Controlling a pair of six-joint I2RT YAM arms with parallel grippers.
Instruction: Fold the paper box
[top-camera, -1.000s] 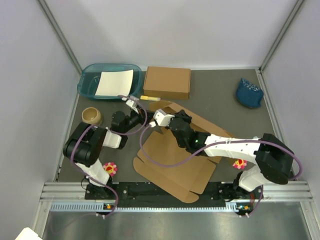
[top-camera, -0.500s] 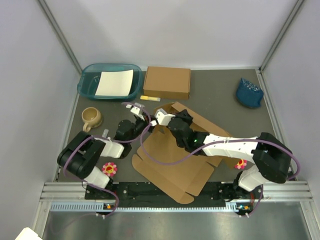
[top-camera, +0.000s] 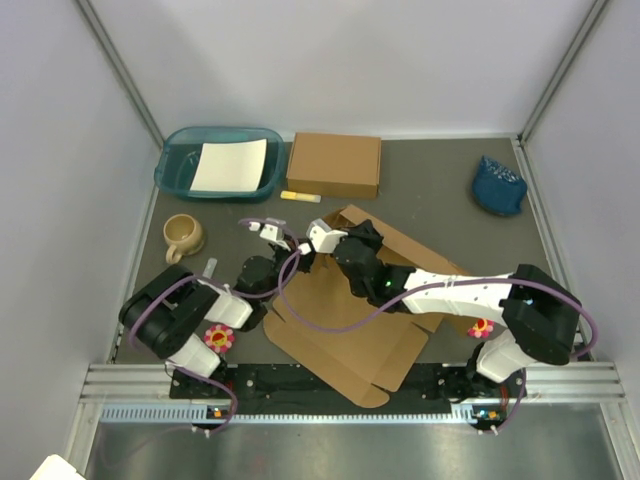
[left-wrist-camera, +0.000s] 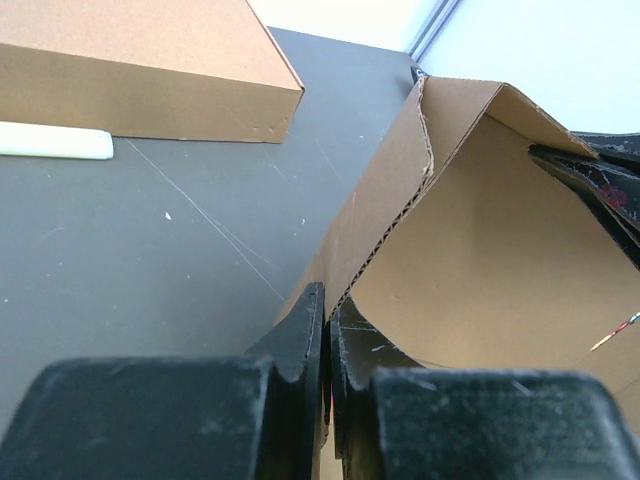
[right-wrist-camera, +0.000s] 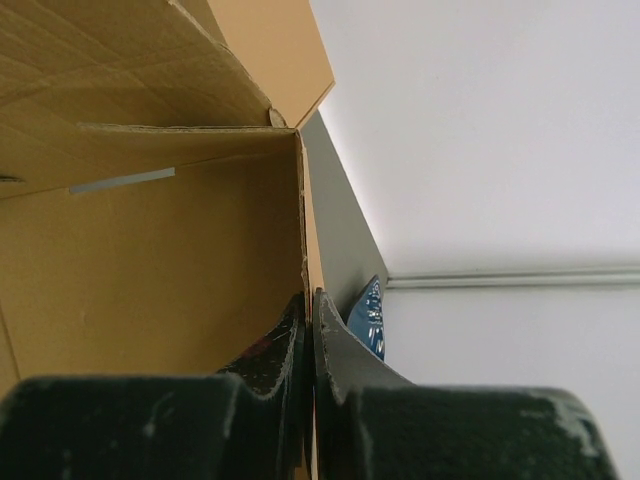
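The left hand and right hand each pinch a raised flap of the paper box; the front panel lies flat.

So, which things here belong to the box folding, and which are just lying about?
In the job:
- paper box, part folded
- left gripper, pinching a raised flap
- right gripper, pinching a wall edge

Lying about:
- closed brown box
- teal tray holding a white sheet
- mug
- pale stick
- blue lump
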